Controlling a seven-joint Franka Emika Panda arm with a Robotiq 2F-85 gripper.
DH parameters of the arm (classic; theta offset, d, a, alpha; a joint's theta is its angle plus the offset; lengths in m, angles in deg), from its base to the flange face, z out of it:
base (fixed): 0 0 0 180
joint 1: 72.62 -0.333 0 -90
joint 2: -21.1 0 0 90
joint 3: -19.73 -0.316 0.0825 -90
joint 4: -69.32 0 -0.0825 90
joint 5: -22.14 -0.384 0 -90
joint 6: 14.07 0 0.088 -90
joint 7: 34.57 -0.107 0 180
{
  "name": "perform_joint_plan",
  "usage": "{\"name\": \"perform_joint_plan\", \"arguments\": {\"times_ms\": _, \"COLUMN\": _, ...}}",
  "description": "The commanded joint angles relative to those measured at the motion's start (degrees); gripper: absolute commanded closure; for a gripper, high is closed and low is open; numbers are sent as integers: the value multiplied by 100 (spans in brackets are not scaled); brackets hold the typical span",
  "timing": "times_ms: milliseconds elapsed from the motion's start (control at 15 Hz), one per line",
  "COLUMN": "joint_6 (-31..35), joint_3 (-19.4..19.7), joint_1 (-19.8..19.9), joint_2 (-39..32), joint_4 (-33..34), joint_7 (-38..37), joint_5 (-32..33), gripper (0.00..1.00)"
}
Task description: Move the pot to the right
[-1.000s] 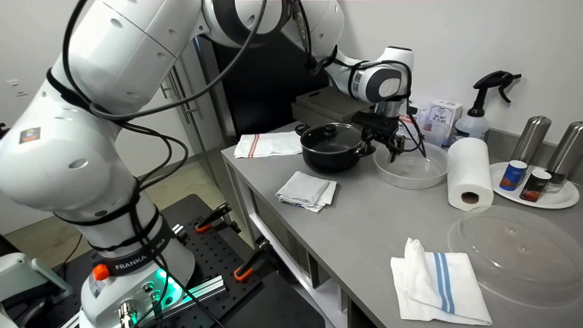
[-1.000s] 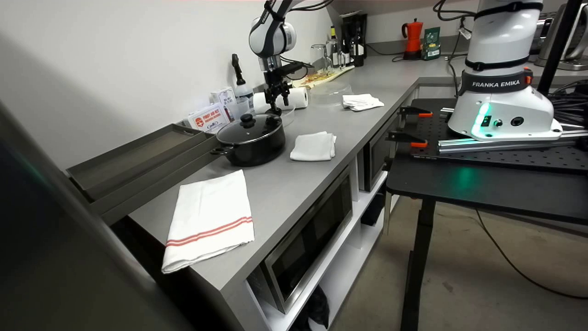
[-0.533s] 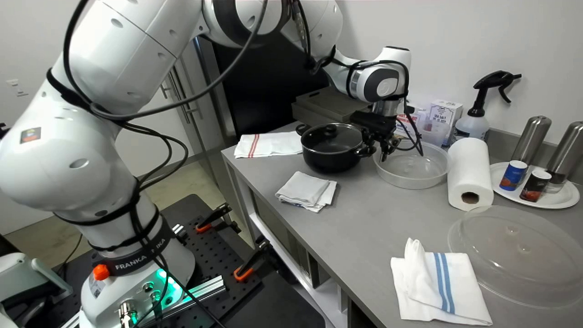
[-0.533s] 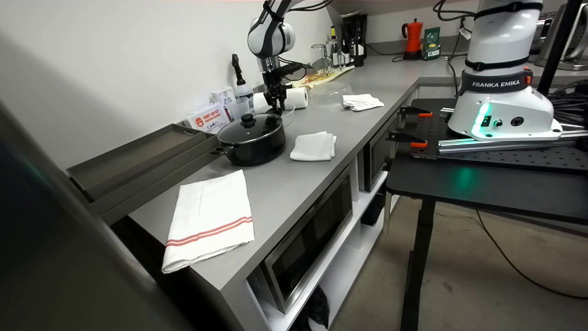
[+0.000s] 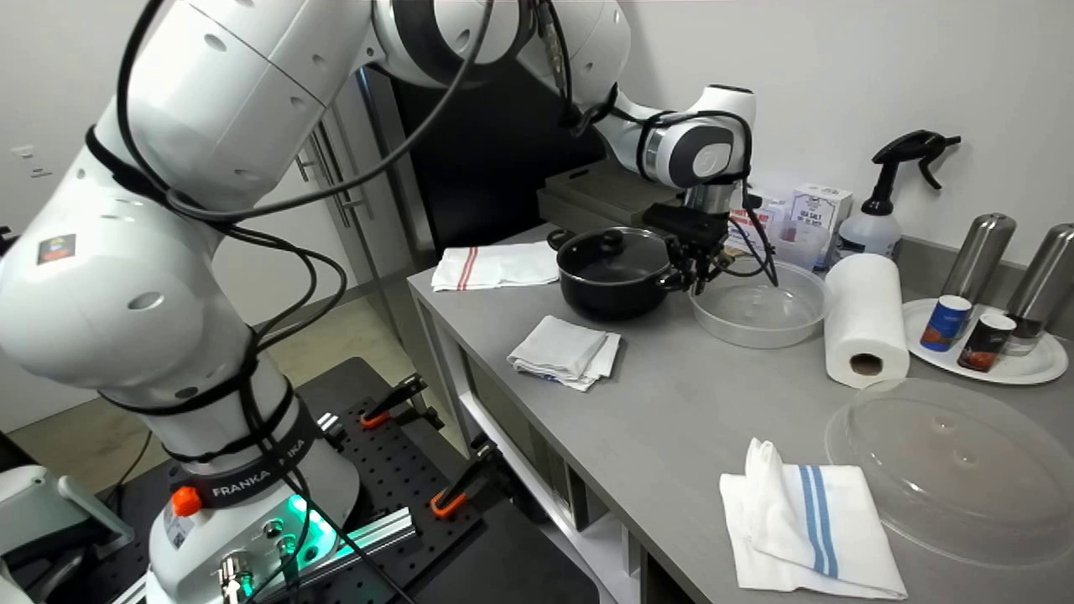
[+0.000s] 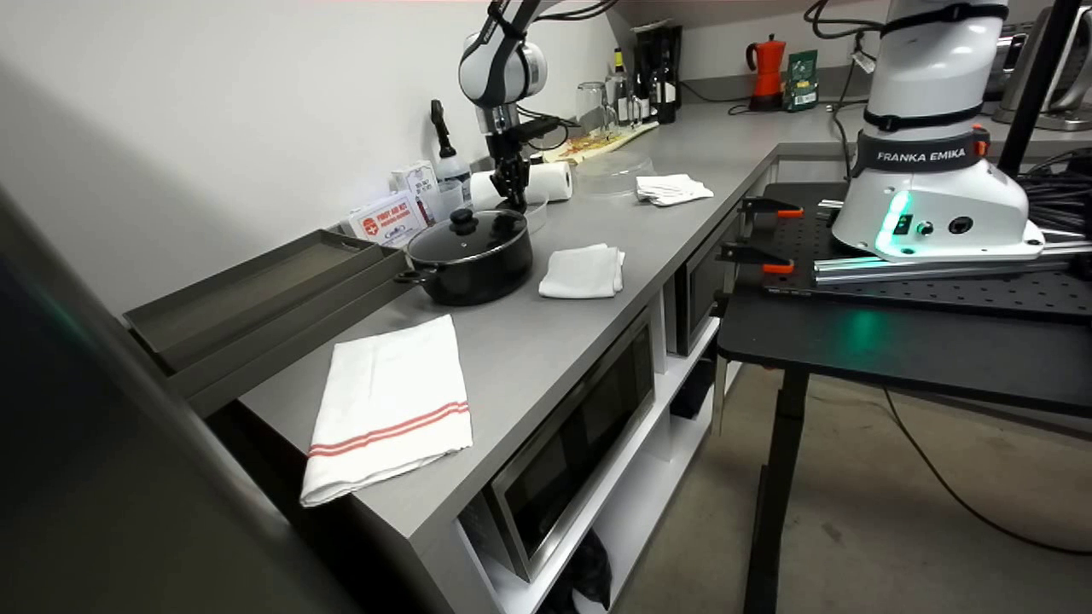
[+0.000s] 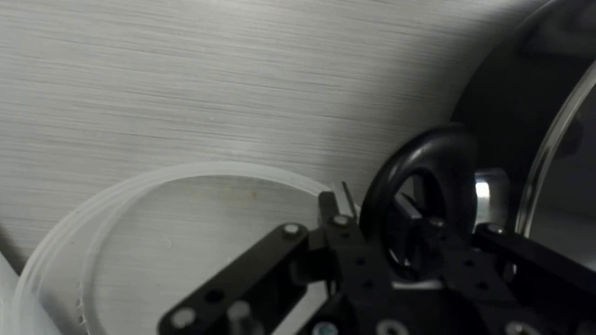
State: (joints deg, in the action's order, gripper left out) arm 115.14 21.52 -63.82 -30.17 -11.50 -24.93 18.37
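The black pot (image 5: 617,289) with its glass lid sits upright on the counter and shows in both exterior views, here beside a small folded cloth (image 6: 582,271). In the wrist view the pot (image 7: 503,93) fills the right edge, and its loop handle (image 7: 383,182) reaches in between my fingers. My gripper (image 7: 372,204) is closing on that handle: one finger stands outside the loop, the other goes through its hole. In an exterior view my gripper (image 5: 698,270) hangs at the pot's bowl-side handle, partly hiding it.
A clear bowl (image 5: 755,335) stands right beside the gripped handle. Past it are a paper towel roll (image 5: 868,319), a plate (image 5: 1036,361) with shakers and a large clear lid (image 5: 965,503). A dark flat box (image 6: 256,290) lies behind the pot; a striped towel (image 6: 392,401) lies near the counter's end.
My fingers are coming together around the pot's handle. The hand has shifted slightly toward the pot, and the pot has slid a little to the right in both exterior views.
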Motion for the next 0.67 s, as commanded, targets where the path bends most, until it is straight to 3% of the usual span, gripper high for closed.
{"name": "perform_joint_plan", "arguments": {"times_ms": 0, "joint_6": 107, "joint_3": -32, "joint_1": 18, "joint_2": 48, "joint_4": -90, "joint_7": 33, "joint_5": 85, "gripper": 96}}
{"name": "perform_joint_plan", "arguments": {"times_ms": 67, "joint_6": 116, "joint_3": -33, "joint_1": 12, "joint_2": 49, "joint_4": -110, "joint_7": 35, "joint_5": 89, "gripper": 100}}
{"name": "perform_joint_plan", "arguments": {"times_ms": 600, "joint_6": 221, "joint_3": -72, "joint_1": 84, "joint_2": 230, "joint_4": -421, "joint_7": 184, "joint_5": 63, "gripper": 98}}
